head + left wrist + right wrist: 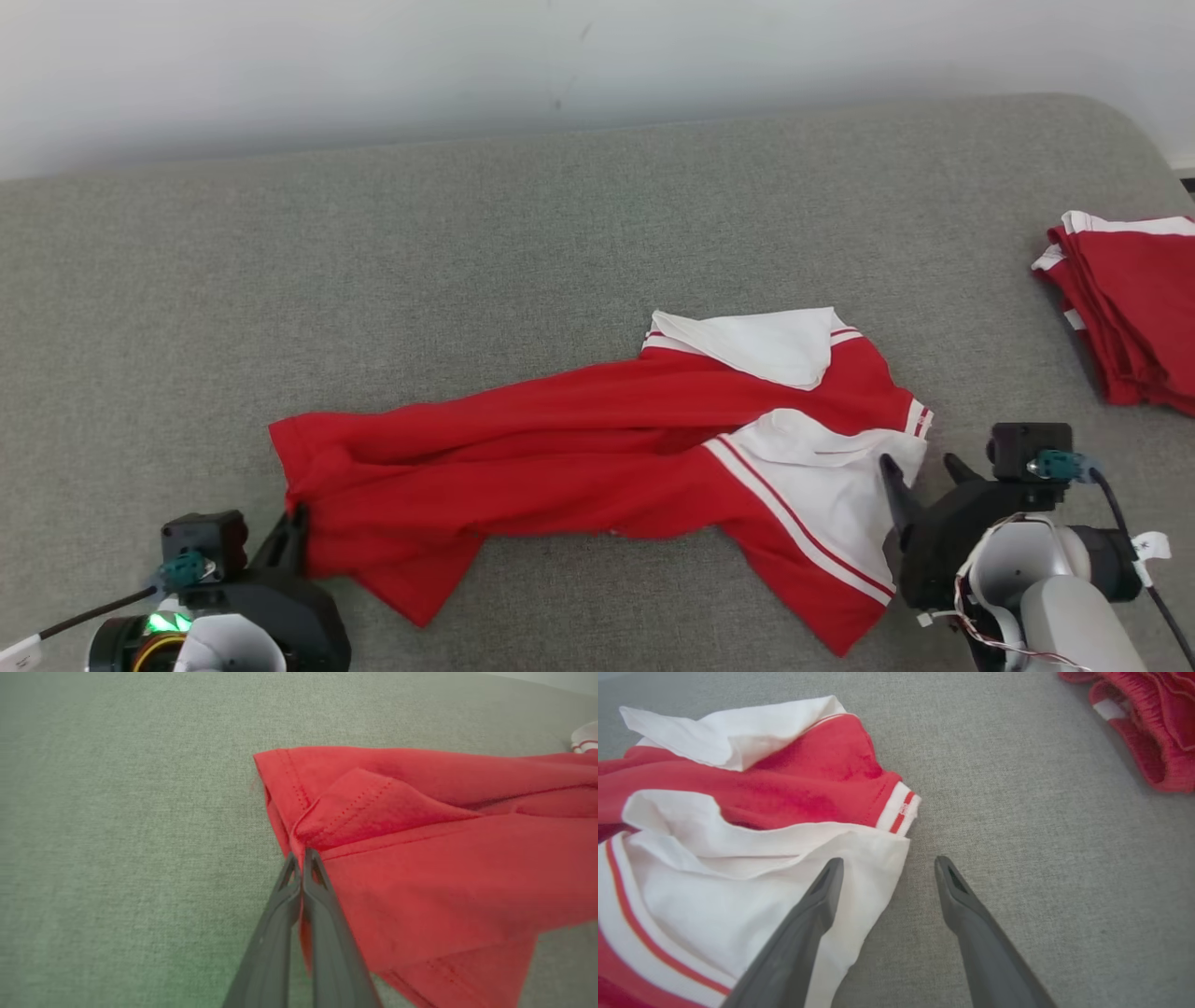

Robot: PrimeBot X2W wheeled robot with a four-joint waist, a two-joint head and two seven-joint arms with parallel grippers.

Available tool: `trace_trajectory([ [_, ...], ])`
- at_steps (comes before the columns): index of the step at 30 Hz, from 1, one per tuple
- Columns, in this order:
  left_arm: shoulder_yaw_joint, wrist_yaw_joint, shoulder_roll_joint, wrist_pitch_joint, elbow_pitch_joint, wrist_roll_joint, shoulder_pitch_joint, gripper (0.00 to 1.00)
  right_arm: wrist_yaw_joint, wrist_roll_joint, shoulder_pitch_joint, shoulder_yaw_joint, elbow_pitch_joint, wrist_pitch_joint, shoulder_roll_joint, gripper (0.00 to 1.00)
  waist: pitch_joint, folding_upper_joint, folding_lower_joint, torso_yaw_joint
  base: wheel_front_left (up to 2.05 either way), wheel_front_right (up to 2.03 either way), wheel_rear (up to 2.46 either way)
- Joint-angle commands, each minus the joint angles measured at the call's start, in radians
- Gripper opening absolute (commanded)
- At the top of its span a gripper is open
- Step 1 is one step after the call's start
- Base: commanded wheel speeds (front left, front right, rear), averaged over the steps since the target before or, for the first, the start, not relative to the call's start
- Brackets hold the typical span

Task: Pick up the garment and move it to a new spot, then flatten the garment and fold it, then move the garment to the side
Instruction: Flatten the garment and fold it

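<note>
— What is the surface looking like?
— A grey woven pad (560, 205) is stretching out under a pale wall (373, 56). The red-and-white garment (579, 448) is lying rumpled on the pad's near middle.
— Where is it sitting against the grippers?
— It is spanning the gap between them. The left gripper (295, 525) is sitting at the garment's left end, its jaws pressed together and pinching the stitched red hem at the corner. The right gripper (920, 464) is hovering at the opposite end with its jaws spread wide. One finger is over the edge of the white panel and the other is over bare pad. I cannot tell whether it is touching the cloth.
— Which way is it running?
— Its long axis is running left to right across the robot's front. The red hem is pointing to the robot's left, and the white panels and striped sleeve cuff are pointing right.
— Anything else lying about?
— A folded red stack (1130, 308) with white trim is resting well apart, at the far right edge.
</note>
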Motion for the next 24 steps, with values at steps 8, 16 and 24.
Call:
trace_trajectory([
  [8, 0.014, 0.024, 0.027, -0.008, 0.005, -0.006, -0.004, 0.00, -0.003, 0.027, -0.014, 0.057, 0.016, -0.035, 0.005, 1.00, 0.013, -0.0001, -0.0001, 0.005, 0.00, 0.00, 0.00],
  [16, 0.005, 0.027, 0.025, -0.009, 0.005, -0.013, -0.007, 0.00, -0.003, 0.031, -0.039, 0.095, 0.008, -0.059, -0.013, 1.00, 0.019, -0.0001, -0.0001, 0.006, 0.00, 0.00, 0.00],
  [24, -0.007, 0.025, 0.025, -0.015, 0.008, -0.018, -0.012, 0.00, -0.003, -0.041, -0.019, 0.029, -0.055, -0.102, -0.005, 1.00, 0.024, -0.0001, -0.0001, 0.026, 0.00, 0.00, 0.00],
])
